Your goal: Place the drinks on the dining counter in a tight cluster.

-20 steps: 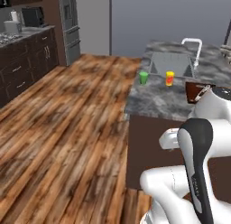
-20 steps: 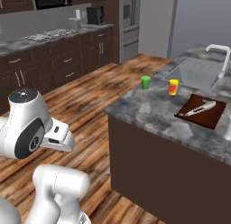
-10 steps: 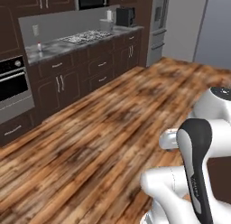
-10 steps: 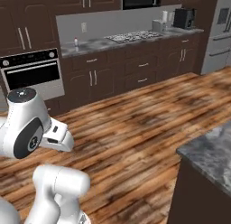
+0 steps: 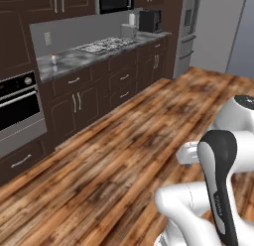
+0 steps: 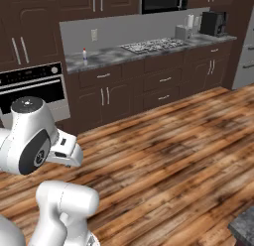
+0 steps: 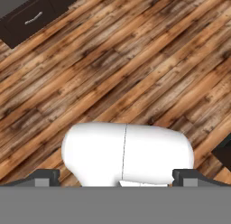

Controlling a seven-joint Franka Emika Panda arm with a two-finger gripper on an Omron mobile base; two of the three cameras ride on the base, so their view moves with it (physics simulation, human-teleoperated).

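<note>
On the grey marbled top of the wall counter (image 5: 84, 59), near its left end and about midway between the back wall and the front edge, stands one small clear bottle with a red cap and a blue label (image 5: 53, 61); it is seen also in the right base view (image 6: 85, 54). It stands upright and alone, well apart from the steel cooktop (image 6: 149, 44) further along the same top. It is too small in the pictures to say more about it.

The two-finger gripper (image 7: 115, 177) hangs over the brown wooden plank floor (image 7: 113, 60), and its dark fingertips (image 7: 44, 177) stand spread wide with nothing between them. A dark corner of the grey stone dining counter (image 6: 244, 229) shows at the lower right edge of the right base view.

I judge the bottle to be light, stiff and smooth, so it may slip or tip if it is pushed from one side. It seems best to take it around the body at the label, below the cap, with the jaws level, and to close gently. A narrow base means that setting it down needs care.
</note>
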